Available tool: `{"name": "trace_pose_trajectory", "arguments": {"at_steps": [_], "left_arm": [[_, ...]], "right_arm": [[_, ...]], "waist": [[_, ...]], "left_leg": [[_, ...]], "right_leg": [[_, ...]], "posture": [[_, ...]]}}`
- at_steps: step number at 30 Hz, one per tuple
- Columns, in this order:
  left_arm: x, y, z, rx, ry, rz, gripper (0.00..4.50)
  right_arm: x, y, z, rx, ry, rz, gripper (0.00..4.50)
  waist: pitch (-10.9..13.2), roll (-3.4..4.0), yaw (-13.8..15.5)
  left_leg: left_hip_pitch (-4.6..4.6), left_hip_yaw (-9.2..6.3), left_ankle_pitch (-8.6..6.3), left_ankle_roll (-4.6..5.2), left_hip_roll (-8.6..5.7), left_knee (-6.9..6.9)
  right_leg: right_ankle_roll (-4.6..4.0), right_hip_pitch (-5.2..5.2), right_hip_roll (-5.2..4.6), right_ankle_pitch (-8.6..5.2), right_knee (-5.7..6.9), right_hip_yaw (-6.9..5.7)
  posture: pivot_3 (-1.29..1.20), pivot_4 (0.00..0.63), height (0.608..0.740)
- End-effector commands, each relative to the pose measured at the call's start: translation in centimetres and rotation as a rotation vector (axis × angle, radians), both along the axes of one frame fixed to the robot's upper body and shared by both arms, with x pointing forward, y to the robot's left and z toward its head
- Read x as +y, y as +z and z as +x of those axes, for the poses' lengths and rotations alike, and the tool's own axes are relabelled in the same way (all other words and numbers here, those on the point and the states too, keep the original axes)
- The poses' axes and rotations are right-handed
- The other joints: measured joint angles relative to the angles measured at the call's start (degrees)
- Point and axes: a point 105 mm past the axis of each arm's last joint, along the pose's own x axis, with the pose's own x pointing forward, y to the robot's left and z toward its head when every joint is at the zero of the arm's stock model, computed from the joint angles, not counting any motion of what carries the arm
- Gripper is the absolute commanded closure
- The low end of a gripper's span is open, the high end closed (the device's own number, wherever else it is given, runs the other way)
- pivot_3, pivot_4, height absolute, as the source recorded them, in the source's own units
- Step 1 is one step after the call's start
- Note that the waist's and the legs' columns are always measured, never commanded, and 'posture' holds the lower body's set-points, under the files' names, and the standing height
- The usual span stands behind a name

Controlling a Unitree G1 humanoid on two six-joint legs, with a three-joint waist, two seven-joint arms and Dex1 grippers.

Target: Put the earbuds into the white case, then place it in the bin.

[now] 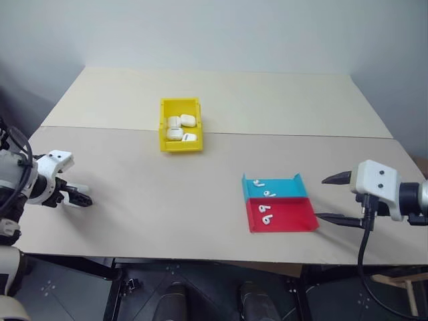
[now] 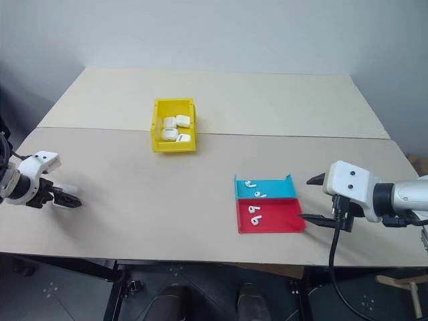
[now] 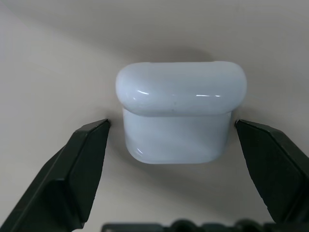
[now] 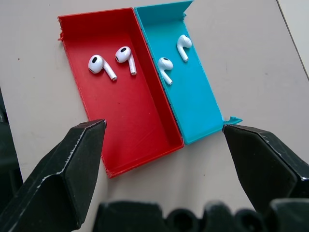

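Observation:
A white case (image 3: 179, 113) lies shut on the table between the fingers of my left gripper (image 3: 172, 123), which is open and straddles it without touching. From the head that gripper (image 1: 79, 197) is at the table's left edge, pointing down. Two earbuds (image 4: 102, 65) lie in the red half of a shallow tray (image 4: 135, 111) and two more earbuds (image 4: 165, 67) in its blue half. My right gripper (image 1: 322, 197) hovers open just right of the tray, holding nothing. The yellow bin (image 1: 162, 127) stands at the table's middle, farther back, with several white cases (image 1: 180, 127) inside.
The table is two beige boards with a seam (image 1: 301, 135) running across under the bin. A cable (image 1: 364, 254) hangs from my right wrist past the front edge. Open tabletop (image 1: 160, 194) lies between the left gripper and the tray.

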Motion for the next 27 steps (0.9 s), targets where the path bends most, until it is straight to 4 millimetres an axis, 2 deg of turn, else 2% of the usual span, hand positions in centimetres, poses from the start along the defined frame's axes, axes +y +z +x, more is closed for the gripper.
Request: {"name": "trace_pose_trajectory", "arguments": {"at_steps": [1, 4, 5, 9, 12, 15, 17, 18, 20, 21, 23, 27], "left_arm": [[-0.1, 0.2, 0.2, -0.006, 0.009, 0.011, 0.57], [-0.3, 0.4, 0.2, -0.006, 0.000, 0.009, 1.54], [-0.4, 0.5, 0.2, -0.007, -0.007, 0.012, 1.72], [-0.7, 1.0, 0.4, -0.028, -0.027, 0.017, 1.72], [-1.6, 3.0, 1.3, -0.135, -0.080, 0.041, 1.72], [-4.5, 6.4, 2.2, -0.297, -0.190, 0.000, 1.72], [-8.1, 9.6, 2.6, -0.515, -0.376, -0.036, 1.72], [-9.5, 10.7, 2.2, -0.575, -0.438, -0.085, 1.72], [-12.5, 12.3, 1.6, -0.806, -0.621, -0.100, 1.72], [-13.8, 12.4, 1.0, -0.871, -0.700, -0.127, 1.72], [-15.5, 11.6, 0.1, -0.865, -0.794, -0.199, 1.72], [-18.7, 11.7, -0.9, -1.126, -0.906, -0.385, 1.72]], "right_arm": [[-0.2, 1.0, 0.0, -0.039, -0.017, -0.028, 0.00], [-0.3, 1.0, 0.0, -0.038, -0.023, -0.029, 0.00], [-0.3, 0.9, -0.1, -0.034, -0.025, -0.032, 0.00], [-0.3, 0.9, 0.0, -0.034, -0.034, -0.032, 0.00], [-0.4, 1.1, 0.1, -0.047, -0.040, -0.038, 0.00], [-0.5, 1.7, 0.2, -0.066, -0.035, -0.039, 0.00], [-0.3, 2.4, 0.3, -0.093, -0.024, -0.033, 0.00], [-0.1, 2.8, 0.3, -0.109, -0.013, -0.025, 0.00], [0.4, 3.4, 0.1, -0.120, 0.027, -0.025, 0.00], [0.5, 3.5, -0.1, -0.100, 0.037, -0.030, 0.00], [0.6, 3.6, -0.2, -0.074, 0.045, -0.049, 0.00], [1.1, 4.0, -0.9, 0.010, 0.110, -0.082, 0.00]], "waist": [[-0.01, 0.00, -0.02], [-0.02, 0.00, -0.10], [-0.02, 0.00, -0.12], [-0.02, -0.02, -0.06], [0.01, -0.07, -0.09], [0.03, -0.24, -0.10], [0.04, -0.25, -0.14], [0.04, -0.25, -0.09], [0.01, -0.21, -0.14], [-0.03, -0.12, -0.17], [-0.05, -0.09, -0.40], [-0.08, -0.03, -0.44]], "left_leg": [[0.01, 0.00, 0.00, 0.00, 0.00, 0.00], [0.01, 0.00, 0.00, 0.00, 0.00, 0.01], [0.01, 0.00, 0.00, 0.00, 0.00, 0.01], [-0.02, -0.01, 0.00, 0.00, 0.00, 0.01], [-0.05, -0.02, 0.00, 0.00, 0.00, 0.02], [-0.14, -0.05, 0.00, 0.00, 0.01, 0.03], [-0.19, -0.05, 0.00, 0.00, 0.01, 0.06], [-0.20, -0.03, 0.00, 0.00, 0.01, 0.07], [-0.21, -0.03, 0.00, 0.00, 0.01, 0.10], [-0.16, -0.02, 0.00, 0.00, 0.01, 0.12], [-0.07, 0.02, 0.00, 0.00, 0.02, 0.10], [0.08, 0.01, 0.00, 0.00, 0.03, 0.15]], "right_leg": [[0.00, 0.01, 0.00, 0.00, 0.00, 0.00], [0.00, 0.01, 0.00, 0.00, 0.00, 0.00], [0.00, 0.01, 0.00, 0.00, 0.00, 0.00], [0.00, 0.01, 0.00, 0.00, -0.01, 0.00], [0.00, 0.00, 0.00, 0.00, -0.03, -0.01], [0.00, -0.06, 0.00, 0.00, -0.03, -0.03], [0.01, -0.07, -0.02, 0.00, -0.05, -0.03], [0.01, -0.08, -0.05, 0.01, -0.07, -0.03], [0.02, -0.07, -0.04, 0.01, -0.06, -0.04], [0.02, -0.04, -0.04, 0.01, -0.03, -0.02], [0.01, 0.00, -0.04, 0.01, -0.03, 0.01], [-0.01, 0.16, -0.01, 0.02, -0.01, 0.01]], "posture": [[0.00, 0.150, 0.740], [0.00, 0.150, 0.740], [0.00, 0.150, 0.740], [0.00, 0.150, 0.740], [0.00, 0.150, 0.740], [0.00, 0.150, 0.740], [0.00, 0.150, 0.740], [0.00, 0.150, 0.740], [0.00, 0.150, 0.740], [0.00, 0.150, 0.740], [0.00, 0.150, 0.740], [0.00, 0.150, 0.740]]}}
